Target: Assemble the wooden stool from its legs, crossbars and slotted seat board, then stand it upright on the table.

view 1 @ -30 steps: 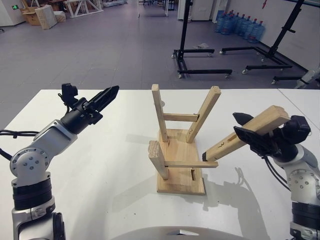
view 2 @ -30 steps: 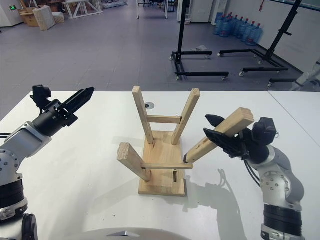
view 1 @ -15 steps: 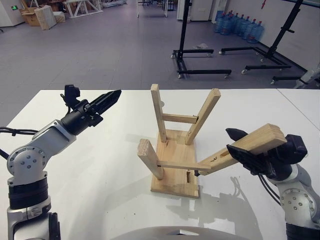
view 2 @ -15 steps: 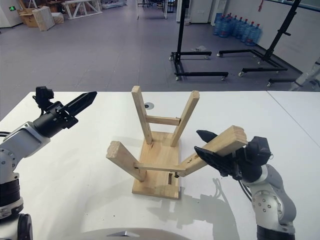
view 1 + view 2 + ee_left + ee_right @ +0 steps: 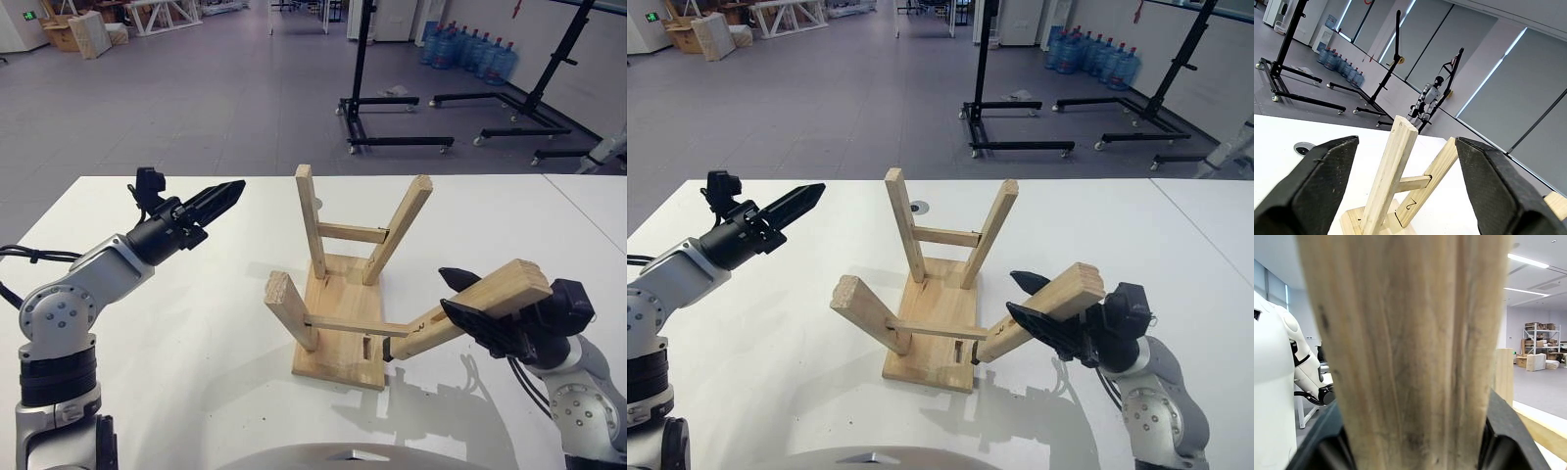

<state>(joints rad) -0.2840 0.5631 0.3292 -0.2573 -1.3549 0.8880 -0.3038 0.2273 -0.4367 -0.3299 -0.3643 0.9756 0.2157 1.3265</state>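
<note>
The seat board (image 5: 338, 351) lies flat at the middle of the surface (image 5: 196, 323). The far left leg (image 5: 312, 223) and far right leg (image 5: 399, 227) are stood in it, joined by the far crossbar (image 5: 351, 232). The step in hand is judged to be the fitting of the near pair. The near left leg (image 5: 290, 311) is tilted at the board's left edge. It is joined to the near crossbar (image 5: 353, 327), but not yet to the near right leg (image 5: 470, 308), which is clamped in the right hand (image 5: 449, 292) and leans out to the right. The left hand (image 5: 235, 189) is held wide and empty, far left, well apart from the wood. Next, the held leg should be raised upright and both near legs pressed down into the board.
</note>
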